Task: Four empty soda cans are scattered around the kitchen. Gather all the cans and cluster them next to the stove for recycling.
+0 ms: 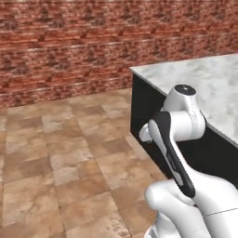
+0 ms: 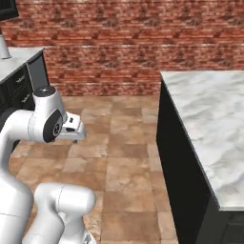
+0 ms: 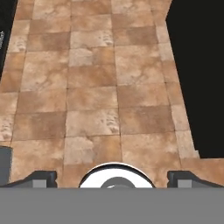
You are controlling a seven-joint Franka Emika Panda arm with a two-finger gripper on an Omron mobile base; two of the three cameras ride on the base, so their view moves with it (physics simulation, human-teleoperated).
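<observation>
Brick wall [image 1: 65,42] runs across the far side, well beyond the fingers. Tiled floor [image 3: 92,96] spreads out below and ahead of the fingers in the hand view; nothing lies on the stretch visible there.

Marble-topped island counter [image 2: 209,119] stands to one side of the fingers, its black side panel [image 3: 197,74] forming the dark block at the right of the hand view. Its visible top is bare. A second dark cabinet run with a pale top [image 2: 19,71] sits on the opposite side, further from the fingers.

Gripper [image 3: 112,179]: both fingertips [image 3: 43,178] sit at the far corners of the hand view, so the jaws are spread as wide as they go, with nothing between them. Arm folded close to the base, hand pointing down at the floor.

No soda can and no stove can be located in these frames; where they are cannot be told from here.

Handling judgement: empty cans should be very light, thin-walled, smooth and easily dented or tipped. Take hold across the mid-body, jaws square to the wall, closing gently.
</observation>
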